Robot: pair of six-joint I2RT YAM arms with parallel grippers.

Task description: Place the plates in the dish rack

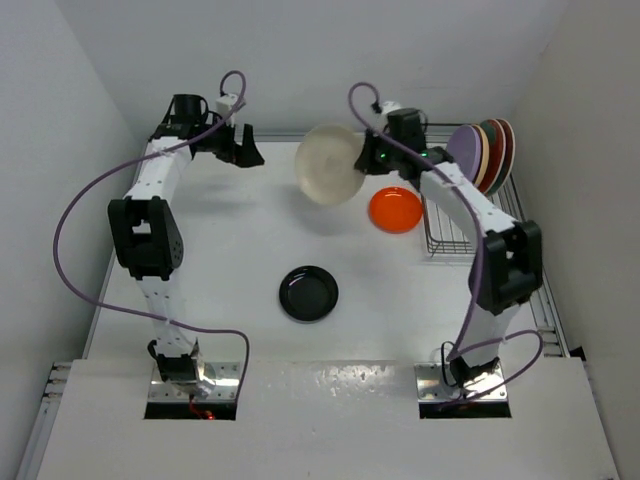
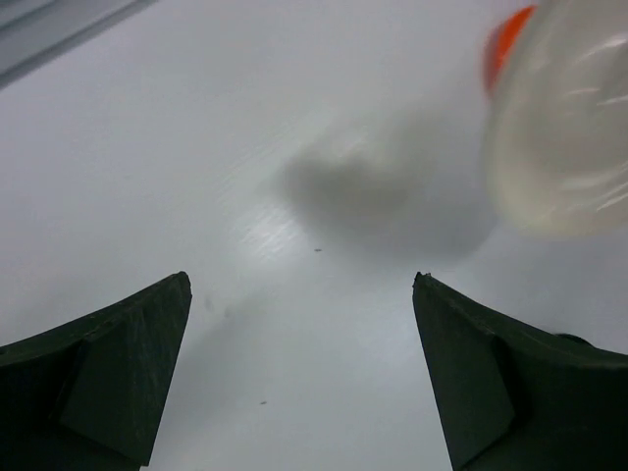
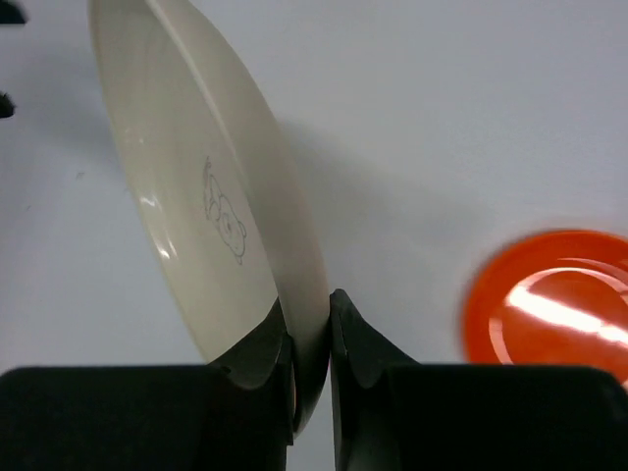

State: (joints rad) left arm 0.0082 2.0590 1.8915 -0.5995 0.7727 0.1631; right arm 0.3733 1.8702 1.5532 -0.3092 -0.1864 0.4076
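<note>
Cream plate (image 3: 196,196) is pinched by its rim in the right claw (image 3: 311,314), up on edge; the rack (image 1: 448,235) sits just off that claw's right side. Left claw (image 2: 299,285) is wide open, empty.

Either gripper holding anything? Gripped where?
Right gripper pinches the round cream plate by its rim. Left gripper open, empty.

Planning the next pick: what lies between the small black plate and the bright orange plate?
Nothing; the top view shows only bare white table between the black plate and the orange plate.
</note>
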